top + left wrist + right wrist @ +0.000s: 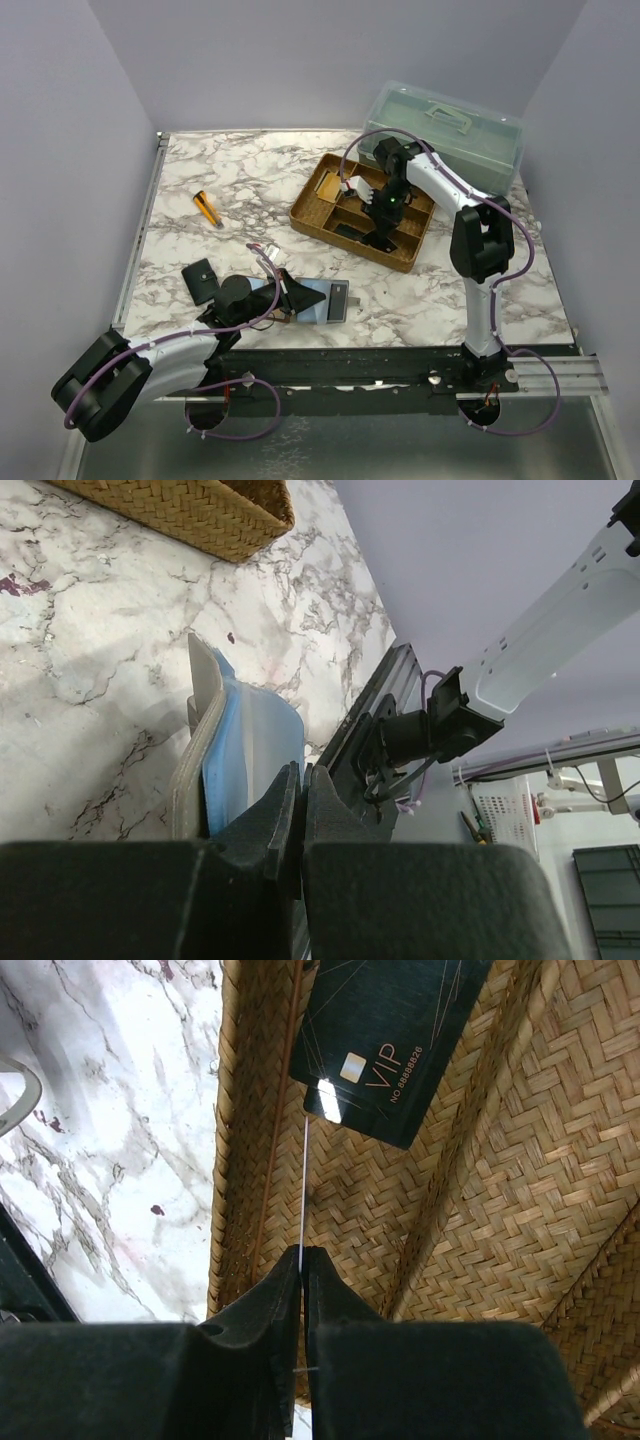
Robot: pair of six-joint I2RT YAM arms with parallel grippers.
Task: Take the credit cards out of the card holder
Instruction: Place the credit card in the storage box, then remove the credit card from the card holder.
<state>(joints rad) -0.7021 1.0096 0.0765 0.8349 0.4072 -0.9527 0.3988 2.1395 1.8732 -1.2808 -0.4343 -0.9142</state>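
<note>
While the left gripper clenched by the seven-o'clock card holder, the right gripper pinched a thin card over the one-o'clock tray.

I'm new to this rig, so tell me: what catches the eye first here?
A black VIP card lies in the woven tray, where the right gripper pinches a thin card edge-on. Beside the left gripper, nearer the arms' bases, the card holder lies open.
</note>
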